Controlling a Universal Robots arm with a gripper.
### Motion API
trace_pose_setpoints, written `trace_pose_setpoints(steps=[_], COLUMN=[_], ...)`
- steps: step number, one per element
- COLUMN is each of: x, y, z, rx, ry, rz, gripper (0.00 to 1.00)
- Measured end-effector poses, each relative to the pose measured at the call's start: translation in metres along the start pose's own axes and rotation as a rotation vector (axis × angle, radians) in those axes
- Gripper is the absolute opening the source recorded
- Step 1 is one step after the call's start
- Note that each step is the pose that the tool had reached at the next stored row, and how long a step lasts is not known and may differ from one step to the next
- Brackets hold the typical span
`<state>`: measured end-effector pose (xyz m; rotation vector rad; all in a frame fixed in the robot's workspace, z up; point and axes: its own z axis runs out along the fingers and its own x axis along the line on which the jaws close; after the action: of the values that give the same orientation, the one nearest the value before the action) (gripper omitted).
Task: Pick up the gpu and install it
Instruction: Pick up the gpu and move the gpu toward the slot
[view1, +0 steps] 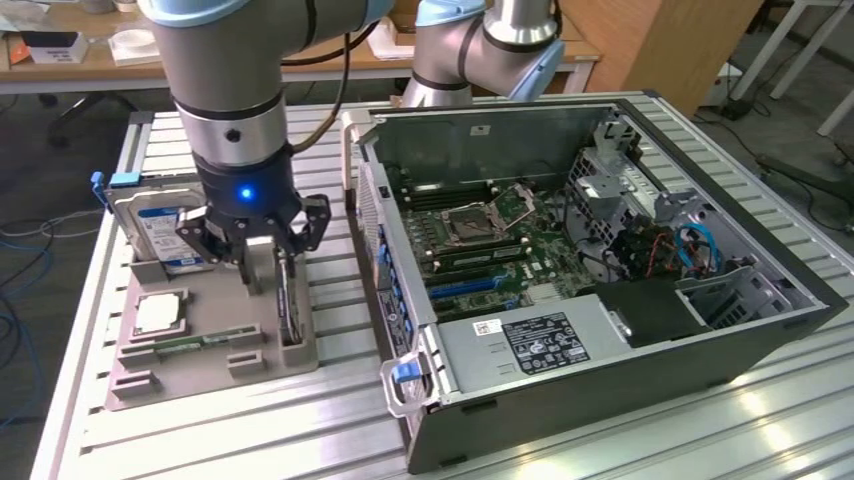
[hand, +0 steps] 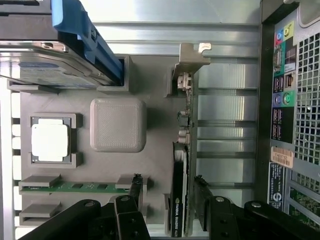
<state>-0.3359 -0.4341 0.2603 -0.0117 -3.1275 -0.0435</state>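
1. Evidently the pick-up step, exterior view: gripper (view1: 264, 268) low over the gray tray (view1: 200, 372), jaws spread astride the gpu (view1: 288, 305), which stands on edge in its slot, long axis alongside the computer case (view1: 521, 130).
2. Wrist view: gpu (hand: 180, 165) between the spread fingers (hand: 135, 194), not yet pinched; bracket end toward the hard drive (hand: 45, 70). Probably calls for a square squeeze across the thin card.
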Motion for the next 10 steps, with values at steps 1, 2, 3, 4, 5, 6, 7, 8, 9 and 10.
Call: trace_pose_setpoints(steps=[1, 2, 3, 4, 5, 6, 7, 8, 9, 10], x=[-0.0006, -0.0009, -0.0013, -0.0020, -0.0026, -0.0032, -0.0039, -0.0045, -0.0051, -0.0055], y=[0.0000, -0.0003, -0.0005, -0.0006, -0.0008, -0.0009, -0.0009, -0.0010, -0.0011, -0.0012], z=[0.0005, 0.0010, 0.0013, 0.0018, 0.0023, 0.0028, 0.0033, 0.0038, 0.0043, 0.0050], rx=[-0.0001, 0.0000, 0.0003, 0.0003, 0.0002, 0.0001, 0.0000, -0.0002, -0.0002, -0.0002], ry=[0.0000, 0.0001, 0.0002, 0.0002, 0.0001, 0.0000, -0.0001, -0.0002, -0.0003, -0.0003], rz=[0.000, 0.000, 0.000, 0.000, 0.002, 0.004, 0.007, 0.009, 0.011, 0.013], gripper=[0.53, 0.53, 0.53, 0.53, 0.53, 0.53, 0.53, 0.53, 0.53, 0.53])
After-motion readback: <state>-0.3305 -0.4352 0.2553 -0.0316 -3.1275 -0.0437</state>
